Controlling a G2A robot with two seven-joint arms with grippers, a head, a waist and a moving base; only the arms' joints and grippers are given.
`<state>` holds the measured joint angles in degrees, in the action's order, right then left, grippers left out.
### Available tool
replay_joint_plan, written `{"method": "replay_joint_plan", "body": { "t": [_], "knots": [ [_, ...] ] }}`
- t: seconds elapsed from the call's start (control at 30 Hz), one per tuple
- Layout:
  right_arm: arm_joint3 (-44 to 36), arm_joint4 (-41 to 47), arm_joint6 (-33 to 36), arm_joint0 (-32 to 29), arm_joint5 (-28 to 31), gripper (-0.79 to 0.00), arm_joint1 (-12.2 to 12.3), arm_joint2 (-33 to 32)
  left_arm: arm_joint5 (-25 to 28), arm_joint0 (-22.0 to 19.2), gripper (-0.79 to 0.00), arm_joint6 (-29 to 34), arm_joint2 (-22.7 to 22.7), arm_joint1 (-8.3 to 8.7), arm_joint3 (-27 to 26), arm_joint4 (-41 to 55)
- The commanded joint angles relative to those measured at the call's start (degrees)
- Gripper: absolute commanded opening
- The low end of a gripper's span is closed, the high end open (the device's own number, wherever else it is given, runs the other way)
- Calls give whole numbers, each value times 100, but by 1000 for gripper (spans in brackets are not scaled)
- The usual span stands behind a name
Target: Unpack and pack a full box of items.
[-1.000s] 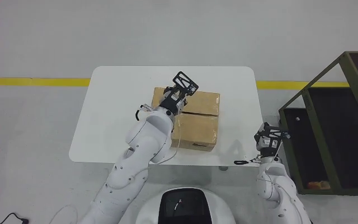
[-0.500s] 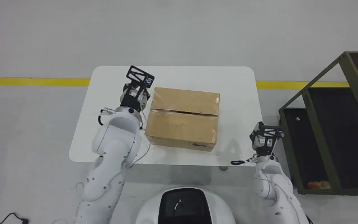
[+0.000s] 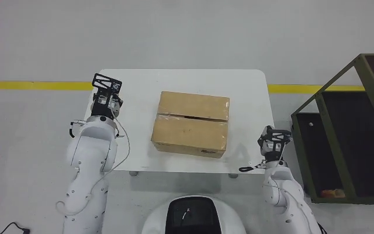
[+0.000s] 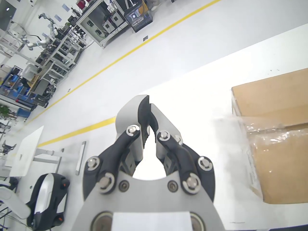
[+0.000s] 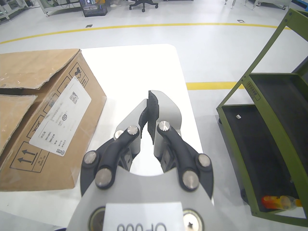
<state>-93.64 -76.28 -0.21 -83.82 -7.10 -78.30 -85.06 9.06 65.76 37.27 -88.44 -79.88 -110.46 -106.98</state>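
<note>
the left gripper (image 4: 147, 102) had swung off the top of the box (image 3: 191, 124), where it was a second earlier, and out to the left, ending over the table's (image 3: 245, 93) far left corner. the right gripper (image 5: 148, 111) had barely shifted in that time.

the left gripper was clenched, its pads pressed together on nothing. the box lay well apart from it, off to its right, sitting flat on the middle of the table with both top flaps down. clear tape (image 4: 264, 126) ran across the seam and down the end of the box nearest this gripper.

the right gripper was clenched and empty too, hanging by the table's near right edge. the box sat to its left and a little ahead, near but not touching, with the labelled end facing it. a green cart (image 3: 327, 134) stood on the floor further right of this gripper.

the likely trouble was the tape: if it still held the seam, a pull on one flap would probably lift or drag the whole box instead of opening it. the cardboard edge at the seam looked ragged and could tear. neither gripper could take a flap until its fingers were spread.
</note>
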Motion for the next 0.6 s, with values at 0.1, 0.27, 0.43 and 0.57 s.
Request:
{"method": "replay_joint_plan", "body": {
  "t": [0.1, 0.27, 0.43, 0.57],
  "knots": [
    [-13, -22, 47, 29, -5, -785, 0, 12, 327, 8, -785, -44, -161, 75, 168, -687],
    [-44, -59, 81, 62, -9, -785, 1, 15, 351, -55, -785, -172, -313, 104, 340, -646],
    [-49, -75, 74, 61, 9, -785, 1, 26, 353, -93, -785, -207, -282, 115, 435, -646],
    [-59, -84, 80, 39, 6, -785, 0, 36, 383, -85, -785, -209, -56, 94, 140, -400]
  ]
}}
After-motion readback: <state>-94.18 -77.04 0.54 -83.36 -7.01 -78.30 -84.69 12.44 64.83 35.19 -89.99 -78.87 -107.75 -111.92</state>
